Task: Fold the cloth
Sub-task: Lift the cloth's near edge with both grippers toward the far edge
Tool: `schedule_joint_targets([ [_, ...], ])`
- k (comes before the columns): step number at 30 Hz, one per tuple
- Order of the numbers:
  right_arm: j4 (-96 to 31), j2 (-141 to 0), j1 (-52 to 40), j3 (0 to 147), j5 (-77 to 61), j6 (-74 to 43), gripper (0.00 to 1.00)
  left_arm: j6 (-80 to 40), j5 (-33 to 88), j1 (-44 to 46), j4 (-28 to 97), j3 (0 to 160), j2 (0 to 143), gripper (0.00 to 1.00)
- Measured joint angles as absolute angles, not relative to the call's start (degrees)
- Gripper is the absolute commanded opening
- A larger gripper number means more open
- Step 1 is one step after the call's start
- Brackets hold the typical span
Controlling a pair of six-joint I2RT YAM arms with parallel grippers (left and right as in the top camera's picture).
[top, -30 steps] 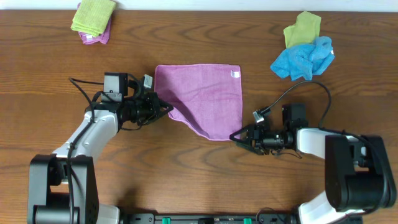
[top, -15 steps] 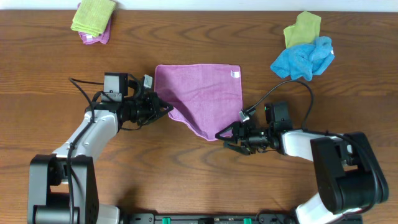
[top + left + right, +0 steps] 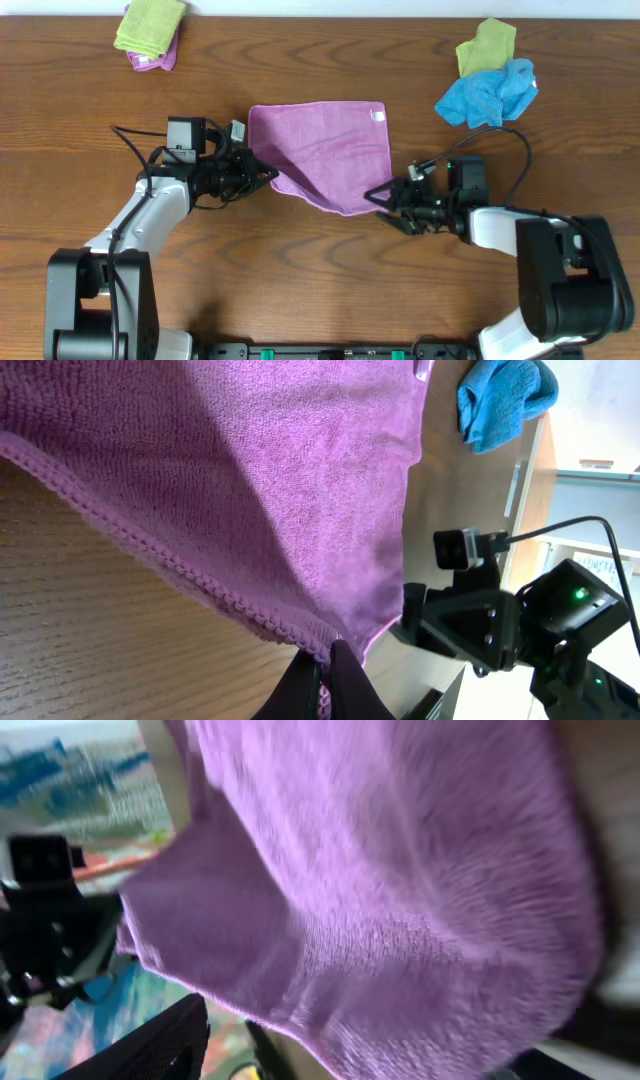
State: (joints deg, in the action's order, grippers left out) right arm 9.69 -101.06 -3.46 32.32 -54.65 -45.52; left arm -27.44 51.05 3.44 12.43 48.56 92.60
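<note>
The left tool [image 3: 268,176] pinches the hem of the cloth [image 3: 325,150] at its near left corner. The right tool [image 3: 384,195] sits at the near right corner; its jaws are open, so it is not gripping yet. The cloth spans between them on the table [image 3: 300,270], its far edge beyond both, so the fold likely goes that way

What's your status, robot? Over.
Left jaws shut on mauve-purple square microfibre cloth edge. Right jaws at its near corner, open, not gripping yet. Nothing in the way.
</note>
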Motion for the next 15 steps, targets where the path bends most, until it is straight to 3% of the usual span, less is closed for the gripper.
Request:
schedule_joint_targets([
  [15, 16.1, -101.1, 0.5, 32.5, -49.0, -48.6, 0.73, -26.8, 50.3, 3.4, 15.8, 48.6, 92.6, 0.06],
])
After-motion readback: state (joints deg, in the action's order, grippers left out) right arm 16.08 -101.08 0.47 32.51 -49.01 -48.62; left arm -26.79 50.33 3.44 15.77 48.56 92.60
